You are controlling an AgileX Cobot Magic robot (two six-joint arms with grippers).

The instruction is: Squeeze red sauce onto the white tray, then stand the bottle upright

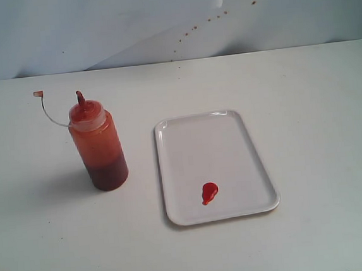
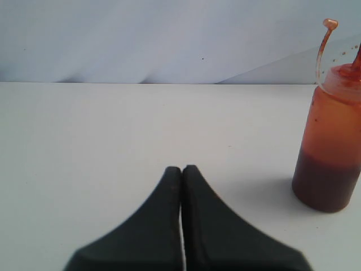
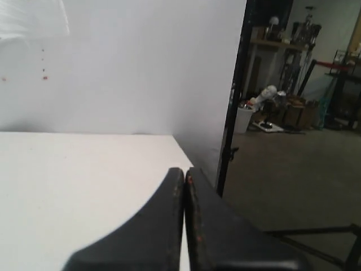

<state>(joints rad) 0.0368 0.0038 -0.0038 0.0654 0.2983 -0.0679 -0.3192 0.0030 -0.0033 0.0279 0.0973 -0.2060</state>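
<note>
Left gripper [image 2: 181, 168] pressed together with nothing between the fingers, parked high over bare table [image 1: 305, 99], well apart from the bottle [image 2: 330, 147]. Same deal with the right gripper [image 3: 184, 170]: tips flat against each other, empty, near a table edge and facing off toward a cluttered room [image 3: 293, 147]. Neither arm anywhere in the exterior view, btw. Bottle standing upright on its base, left of the white tray [image 1: 201, 143], near it but not touching. Dark sauce pooled in the lower part, paler orange above, nozzle [image 1: 80, 97] pointing up, little cap [image 1: 38, 94] hanging off to the side, so not capped. On to the red sauce [image 1: 209, 192]: one small glossy teardrop blob inside the tray, toward the end nearest the camera, rest of the tray bare. Past that, just plain table and a pale backdrop [image 1: 95, 22] with a few brownish specks [image 1: 188, 32]. Honestly looks like both steps ticked off, squeeze done and bottle up, so probably the wrap-up stage. Next move, if any: nothing fancy, just keeping both arms clear of the bottle to avoid tipping it, and well away from the blob to avoid smearing it. No regrasp needed as far as these views go.
</note>
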